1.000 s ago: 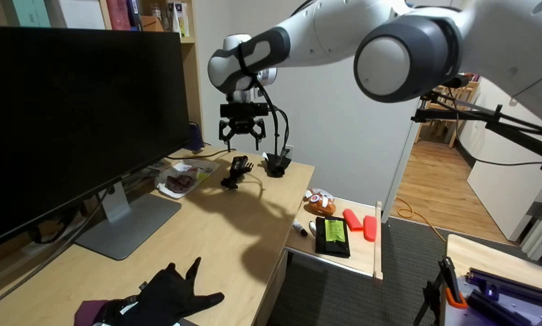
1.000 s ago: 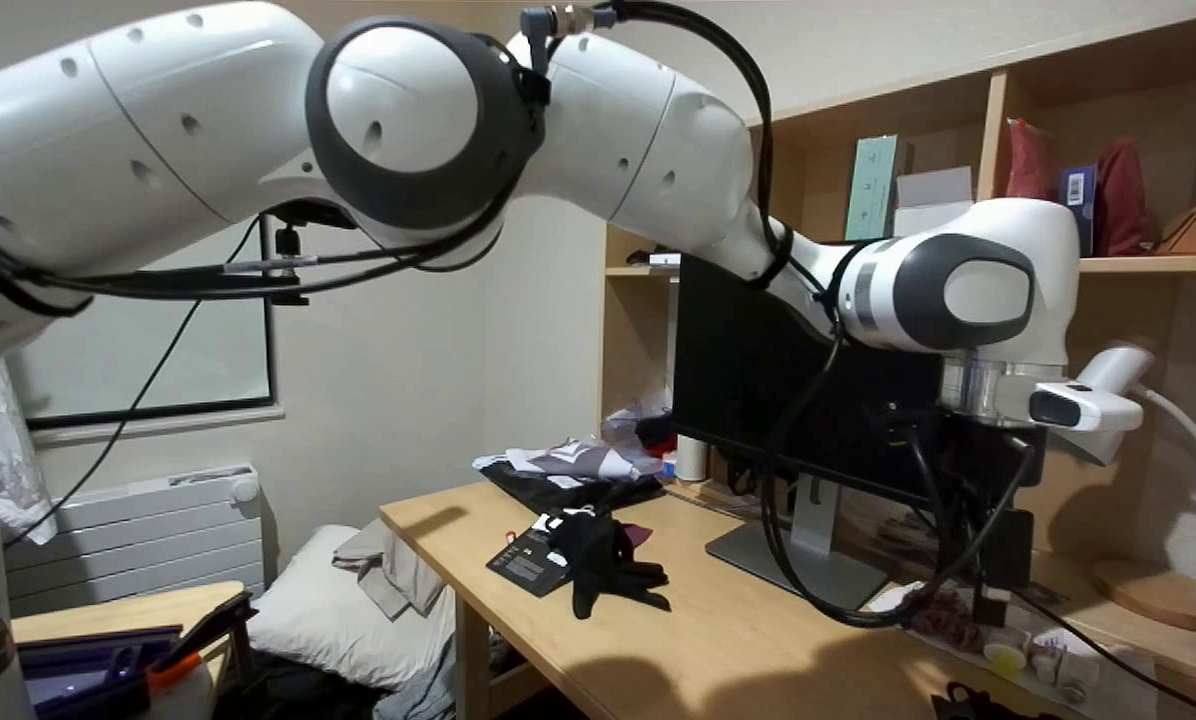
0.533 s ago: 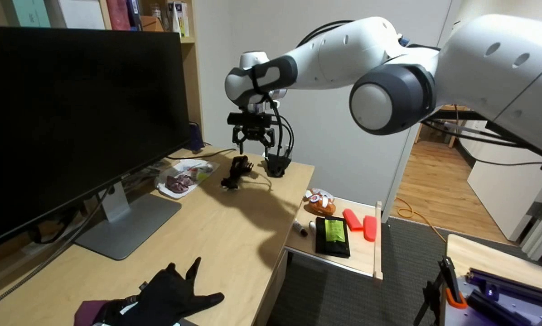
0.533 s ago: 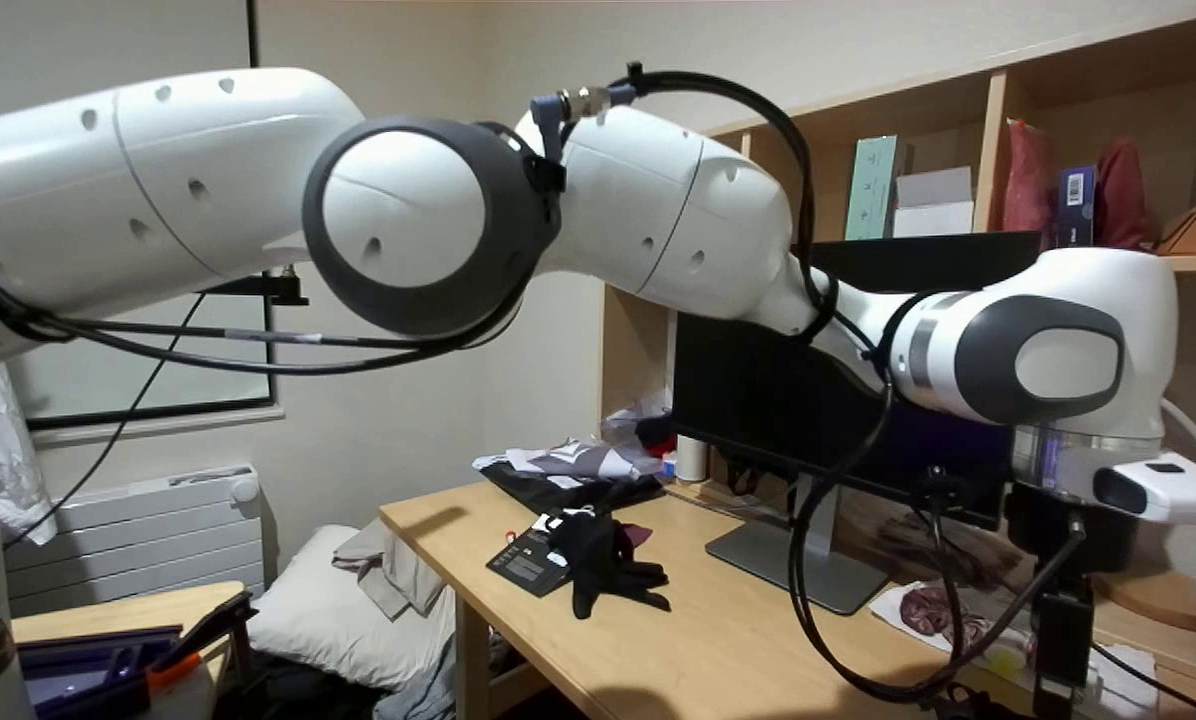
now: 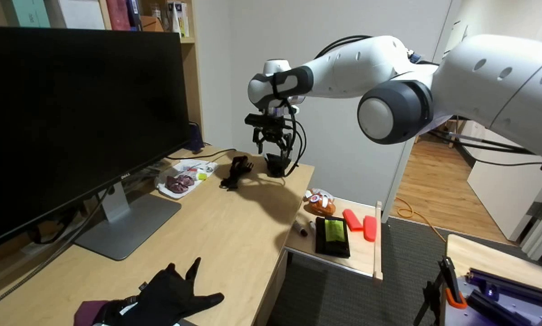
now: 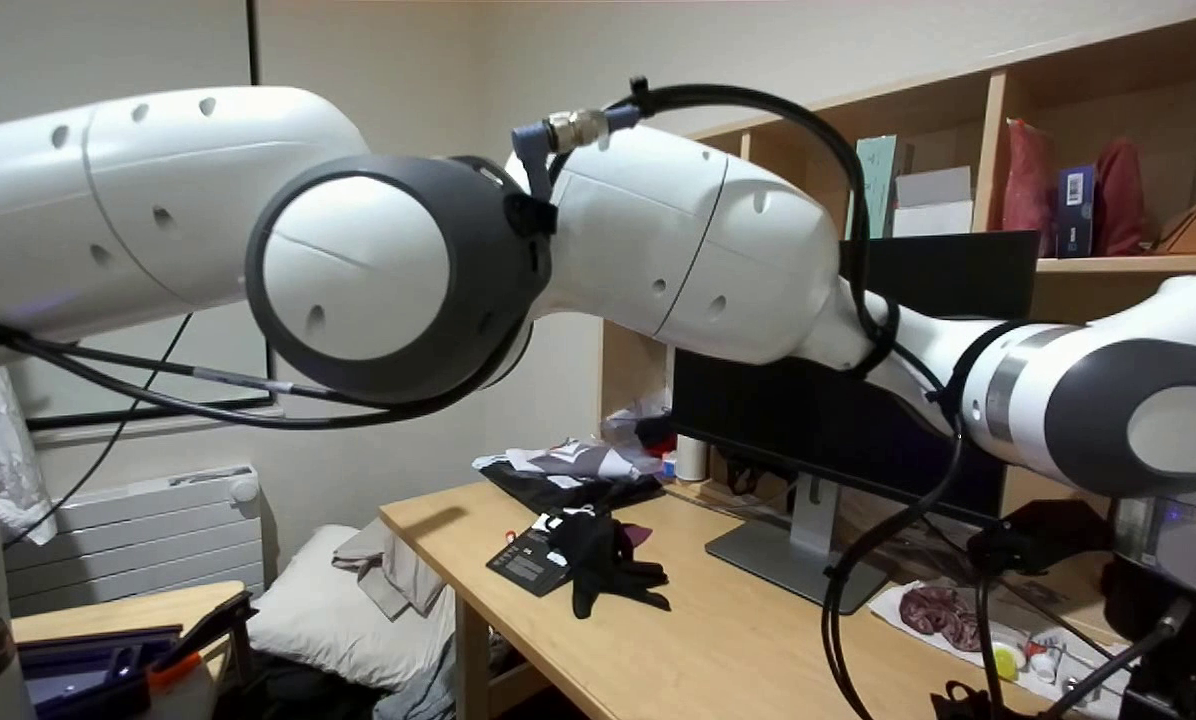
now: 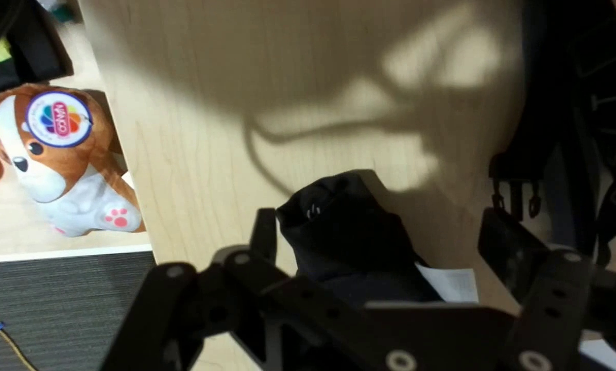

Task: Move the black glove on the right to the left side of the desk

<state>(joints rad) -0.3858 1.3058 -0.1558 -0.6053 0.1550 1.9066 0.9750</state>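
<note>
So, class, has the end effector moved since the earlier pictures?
Yes: in an exterior view, the end effector has shifted toward the picture's right, farther from the unmoved monitor.

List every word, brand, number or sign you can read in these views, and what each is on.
"NANCO": the round tag on the plush dog, wrist view.
"DELL": the monitor, on its lower edge, in an exterior view.
Black strap, wrist view: letters show, but no whole word.
Too small or blurred: the tag's smaller print, and any on the black card, teal box, blue box and green label.

Home-office setting, wooden desk [image 5: 221,235], computer monitor [image 5: 80,127], wooden shelves [image 6: 993,140], white radiator [image 6: 138,535], pillow [image 6: 328,620]
</note>
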